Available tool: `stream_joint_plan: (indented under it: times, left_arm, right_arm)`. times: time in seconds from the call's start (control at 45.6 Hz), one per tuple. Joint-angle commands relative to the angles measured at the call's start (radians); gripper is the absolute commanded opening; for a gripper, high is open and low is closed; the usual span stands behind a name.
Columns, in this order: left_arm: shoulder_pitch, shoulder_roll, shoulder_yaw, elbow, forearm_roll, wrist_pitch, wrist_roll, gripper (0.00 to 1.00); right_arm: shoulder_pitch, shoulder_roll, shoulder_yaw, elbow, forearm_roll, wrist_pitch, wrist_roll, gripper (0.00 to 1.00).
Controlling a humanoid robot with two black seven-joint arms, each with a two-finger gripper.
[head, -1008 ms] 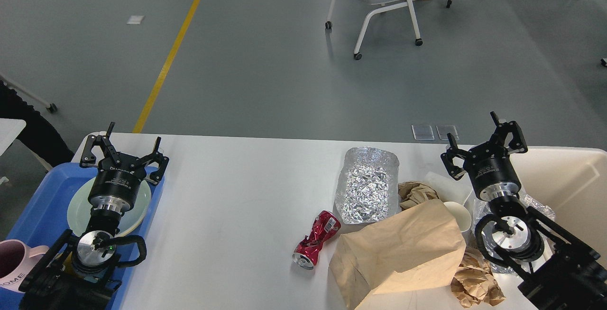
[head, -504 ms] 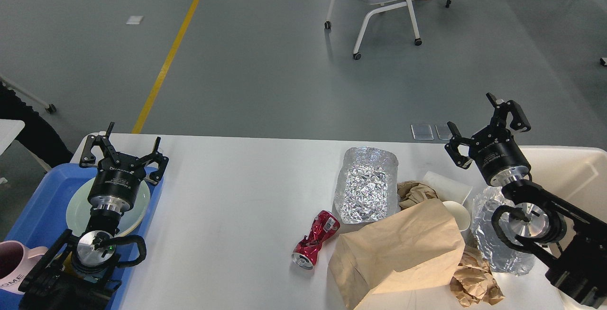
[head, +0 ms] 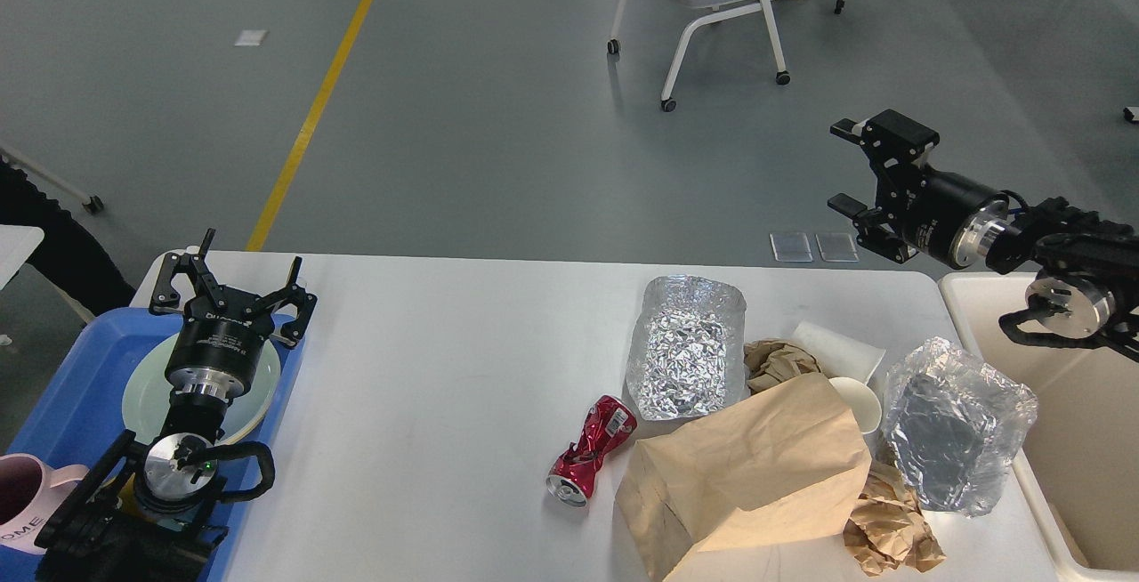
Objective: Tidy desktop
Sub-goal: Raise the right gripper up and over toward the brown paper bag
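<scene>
My right gripper [head: 856, 165], fingers spread and empty, hung beyond the worktop [head: 427, 386]; the rubbish lay below-left, nearer it than my released left gripper [head: 231, 284].

Both arms are black with bare silver metal rings at the joints. The left gripper [head: 233, 284] has thin black fingers on a round black body bearing small white lettering. A black cable loops beside a silver disc showing a green light. The right gripper [head: 861, 165] is black, blocky.
</scene>
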Motion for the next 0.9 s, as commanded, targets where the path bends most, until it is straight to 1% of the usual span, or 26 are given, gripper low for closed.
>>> stream_joint_plan:
  times: [0.0,0.131,0.197,0.307,0.329,0.372,0.416,0.46,0.482,0.504,0.526,0.57,0.635,0.657,0.723,0.789,0.876]
  left_arm:
    - [0.0,0.0,0.0,0.0,0.0,0.0,0.0,0.96]
    - [0.0,0.0,0.0,0.0,0.0,0.0,0.0,0.96]
    - [0.0,-0.001,0.0,0.0,0.0,0.0,0.001,0.96]
    - [0.0,0.0,0.0,0.0,0.0,0.0,0.0,0.96]
    - [0.0,0.0,0.0,0.0,0.0,0.0,0.0,0.96]
    - [0.0,0.0,0.0,0.0,0.0,0.0,0.0,0.96]
    - [0.0,0.0,0.0,0.0,0.0,0.0,0.0,0.96]
    - [0.0,-0.001,0.0,0.0,0.0,0.0,0.0,0.96]
    - [0.0,0.0,0.0,0.0,0.0,0.0,0.0,0.96]
    - [0.0,0.0,0.0,0.0,0.0,0.0,0.0,0.96]
    - [0.0,-0.001,0.0,0.0,0.0,0.0,0.0,0.96]
    - [0.0,0.0,0.0,0.0,0.0,0.0,0.0,0.96]
    - [0.0,-0.001,0.0,0.0,0.0,0.0,0.0,0.96]
    - [0.0,-0.001,0.0,0.0,0.0,0.0,0.0,0.96]
    - [0.0,0.0,0.0,0.0,0.0,0.0,0.0,0.96]
    - [0.0,0.0,0.0,0.0,-0.002,0.0,0.0,0.96]
    - [0.0,-0.001,-0.002,0.0,0.0,0.0,0.0,0.96]
  right_arm:
    - [0.145,0.068,-0.234,0.007,-0.001,0.072,-0.001,1.0]
    - [0.337,0.112,-0.531,0.015,0.005,0.241,-0.001,1.0]
    - [0.407,0.175,-0.59,0.016,0.043,0.263,-0.001,1.0]
    - [0.482,0.229,-0.673,0.035,0.073,0.307,-0.001,1.0]
    - [0.563,0.278,-0.741,0.042,0.077,0.389,-0.003,1.0]
    - [0.622,0.332,-0.807,0.045,0.076,0.457,-0.009,1.0]
    - [0.676,0.414,-0.879,0.053,0.066,0.505,-0.033,1.0]
    - [0.717,0.49,-0.93,0.061,0.066,0.536,-0.078,1.0]
    - [0.735,0.513,-0.946,0.067,0.066,0.545,-0.111,1.0]
    - [0.768,0.531,-0.958,0.085,0.069,0.572,-0.19,1.0]
    - [0.785,0.537,-0.958,0.094,0.069,0.585,-0.231,1.0]
    - [0.823,0.559,-0.958,0.111,0.073,0.605,-0.303,1.0]
    - [0.886,0.602,-0.957,0.145,0.085,0.645,-0.384,1.0]
    - [0.939,0.622,-0.952,0.178,0.086,0.677,-0.423,1.0]
    - [1.021,0.637,-0.931,0.241,0.088,0.708,-0.461,1.0]
    - [1.114,0.639,-0.904,0.326,0.1,0.715,-0.498,1.0]
    - [1.223,0.637,-0.888,0.415,0.155,0.712,-0.567,1.0]
